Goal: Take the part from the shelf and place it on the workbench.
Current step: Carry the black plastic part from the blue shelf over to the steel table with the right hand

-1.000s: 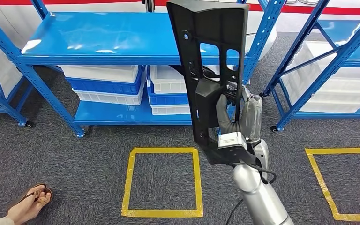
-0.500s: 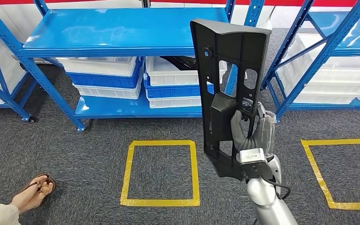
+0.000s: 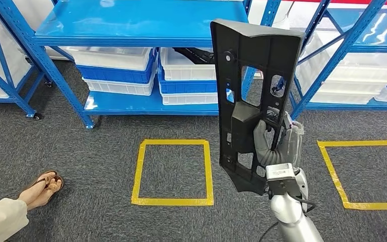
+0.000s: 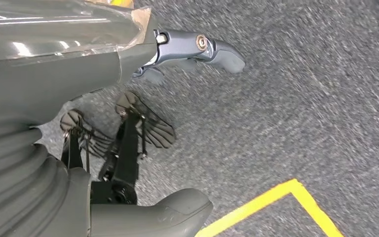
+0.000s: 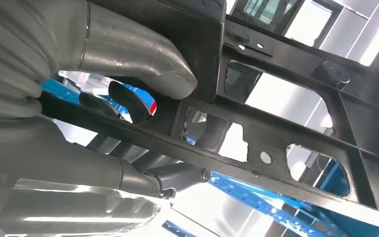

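Note:
A long black plastic part (image 3: 252, 65) with several cut-outs stands upright in front of me. My right hand (image 3: 274, 146) grips it near its lower half, fingers hooked through an opening. In the right wrist view the thumb (image 5: 128, 49) presses on the part's frame (image 5: 286, 138) and darker fingers curl behind a bar. My left hand (image 4: 79, 74) hangs over grey carpet, fingers apart and holding nothing.
A blue shelf rack (image 3: 131, 25) stands ahead, with white and blue bins (image 3: 116, 70) beneath; one bin holds another black part (image 3: 196, 54). A second rack (image 3: 352, 45) is at right. Yellow tape squares (image 3: 173, 171) (image 3: 368, 174) mark the carpet. A person's sandalled foot (image 3: 43, 187) is at lower left.
The whole picture has shifted, so the camera has moved; the racks sit higher and the tape squares do too. My right hand keeps holding the part upright, now further right in the picture.

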Tool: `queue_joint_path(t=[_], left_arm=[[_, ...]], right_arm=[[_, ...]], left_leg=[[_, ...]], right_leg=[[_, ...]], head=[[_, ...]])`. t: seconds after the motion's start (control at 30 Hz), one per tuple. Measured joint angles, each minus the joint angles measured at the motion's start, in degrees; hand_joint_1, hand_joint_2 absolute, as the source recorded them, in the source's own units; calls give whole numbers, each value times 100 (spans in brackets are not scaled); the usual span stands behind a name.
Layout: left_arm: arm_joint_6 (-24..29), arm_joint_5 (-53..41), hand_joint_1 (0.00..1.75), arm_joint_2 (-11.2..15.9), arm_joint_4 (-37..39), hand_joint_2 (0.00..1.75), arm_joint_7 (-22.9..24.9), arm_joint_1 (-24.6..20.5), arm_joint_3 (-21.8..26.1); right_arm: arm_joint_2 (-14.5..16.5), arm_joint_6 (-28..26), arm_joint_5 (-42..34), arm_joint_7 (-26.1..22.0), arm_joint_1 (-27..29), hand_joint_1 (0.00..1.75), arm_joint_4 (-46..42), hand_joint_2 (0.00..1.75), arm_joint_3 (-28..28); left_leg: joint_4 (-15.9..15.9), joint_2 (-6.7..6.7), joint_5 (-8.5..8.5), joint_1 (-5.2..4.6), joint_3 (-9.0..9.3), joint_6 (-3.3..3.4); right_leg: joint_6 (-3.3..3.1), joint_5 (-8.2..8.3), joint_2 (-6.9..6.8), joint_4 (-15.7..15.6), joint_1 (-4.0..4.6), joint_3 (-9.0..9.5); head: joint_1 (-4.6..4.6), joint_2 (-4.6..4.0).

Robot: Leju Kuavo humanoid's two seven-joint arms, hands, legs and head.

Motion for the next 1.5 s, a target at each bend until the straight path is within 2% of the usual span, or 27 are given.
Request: queue_joint_path(t=[0.03,0.07,0.1,0.17,0.23,0.3,0.33,0.37,0.4,0.47,0.53,0.57,0.6,0.7,0.73,0.8,0.87,0.9,0.93,0.97,1.03,1.1,1.2,1.23,1.33,1.37,1.5], left_arm=[[2,5,0,-2,0,175,3,-1,4],[3,11,0,-1,0,175,6,-1,11],[5,19,0,1,0,175,8,0,19],[8,40,0,11,1,175,11,9,44],[10,63,0,25,3,175,16,18,72],[9,78,0,31,4,175,21,17,99],[8,83,0,32,4,175,22,16,111],[5,86,0,35,4,175,22,14,125],[5,89,0,38,4,175,21,12,135],[13,87,0,43,3,175,12,5,147],[25,81,0,47,2,175,2,-6,151],[28,79,0,49,2,175,-3,-8,153],[32,77,0,50,2,175,-7,-9,157],[48,77,0,46,3,175,-13,-12,168],[52,77,0,46,2,175,-13,-15,168],[60,77,0,50,2,175,-13,-13,169],[63,77,0,53,2,175,-13,-6,170],[63,77,0,53,2,175,-13,-4,170],[63,77,0,51,2,175,-13,-4,170],[65,79,0,49,2,175,-13,-4,172],[72,111,0,43,2,175,-14,-4,181],[84,168,0,40,2,175,-15,-7,208],[105,217,0,39,2,175,-15,-9,266],[111,229,0,40,2,175,-17,-9,279],[120,254,0,42,2,175,-20,-10,302],[119,256,0,42,2,175,-19,-10,310],[119,262,0,42,2,175,-19,-9,336]], right_arm=[[3,10,-5,4,-18,175,0,175,3],[6,21,-5,14,-37,175,0,175,8],[8,29,0,23,-57,175,0,175,11],[19,36,13,45,-91,175,3,175,16],[37,51,16,70,-138,175,7,175,19],[59,67,24,94,-198,175,12,175,21],[70,72,32,102,-226,175,17,175,23],[82,77,41,109,-253,175,26,175,25],[91,80,52,118,-276,175,37,175,26],[103,82,65,133,-320,175,64,175,28],[110,81,72,139,-352,175,80,175,29],[112,80,77,139,-366,175,83,175,30],[115,79,80,140,-382,175,86,175,32],[120,78,87,140,-413,175,95,175,39],[119,78,88,142,-414,175,97,175,42],[116,78,86,144,-412,175,109,175,47],[115,78,84,145,-408,175,129,175,52],[115,78,84,145,-405,175,139,175,54],[115,77,84,146,-405,175,149,175,55],[115,76,84,146,-407,175,155,175,56],[115,74,85,146,-416,175,164,175,61],[117,73,87,145,-432,175,173,175,68],[121,73,102,145,-447,175,197,175,75],[125,73,110,144,-459,175,205,175,77],[143,73,117,143,-501,175,235,175,83],[146,72,116,143,-511,175,250,175,84],[160,67,124,143,-566,175,310,175,87]], left_leg=[[7,-1,65,-9,-50,-32],[6,-2,129,-19,-78,-64],[-2,-1,190,-27,-95,-94],[-2,-9,237,-16,-138,-153],[227,-29,-119,11,-237,-209],[859,-42,-754,30,-369,-262],[1224,-45,-954,33,-418,-285],[1521,-46,-1016,37,-423,-303],[1641,-45,-939,43,-353,-314],[1278,-45,-647,67,85,-313],[528,-60,-679,71,647,-283],[271,-69,-762,57,803,-257],[122,-75,-832,32,875,-220],[11,-50,-695,13,801,-63],[-21,-34,-622,22,752,-9],[-49,-10,-494,26,616,52],[-42,1,-396,23,492,53],[-39,2,-361,22,450,46],[-36,2,-330,22,419,36],[-33,0,-305,24,394,24],[-12,-4,-259,23,346,-18],[21,-4,-220,-3,298,-80],[8,-3,-157,-7,257,-176],[-9,-3,-160,1,252,-141],[-41,-5,-94,12,226,91],[-50,-6,-49,18,219,106],[-99,-5,25,43,210,0]], right_leg=[[-45,-48,5,-447,19,299],[-99,-122,10,-765,39,478],[-152,-173,14,-923,69,541],[-259,-105,1,-924,37,428],[-405,24,-25,-915,-22,303],[-489,172,-37,-906,-23,175],[-494,243,-39,-894,-13,100],[-483,311,-39,-869,-6,10],[-467,367,-40,-833,-3,-94],[-428,444,-38,-736,-2,-301],[-372,497,-39,-657,13,-434],[-332,524,-45,-639,22,-458],[-291,560,-51,-638,26,-471],[-200,600,-52,-597,32,-543],[-208,490,-40,-444,35,-633],[-257,73,-13,219,23,-919],[-247,-272,-4,921,8,-1130],[-224,-344,-3,1083,3,-1146],[-190,-343,-3,1049,-2,-1061],[-150,-278,-4,814,-13,-875],[-65,-77,-5,-44,-48,-300],[-76,61,8,-681,-44,76],[-197,126,23,-772,-12,82],[-222,149,24,-784,-17,75],[-280,204,26,-808,-11,57],[-300,216,25,-806,4,47],[-365,258,23,-800,38,10]], head=[[-4,0],[-7,0],[-9,0],[-17,0],[-24,0],[-27,0],[-28,0],[-27,0],[-28,0],[-29,0],[-25,0],[-17,0],[-13,0],[-7,0],[-1,0],[9,0],[14,0],[14,0],[15,0],[16,0],[19,0],[14,0],[9,0],[6,0],[-6,0],[-6,0],[-8,0]])
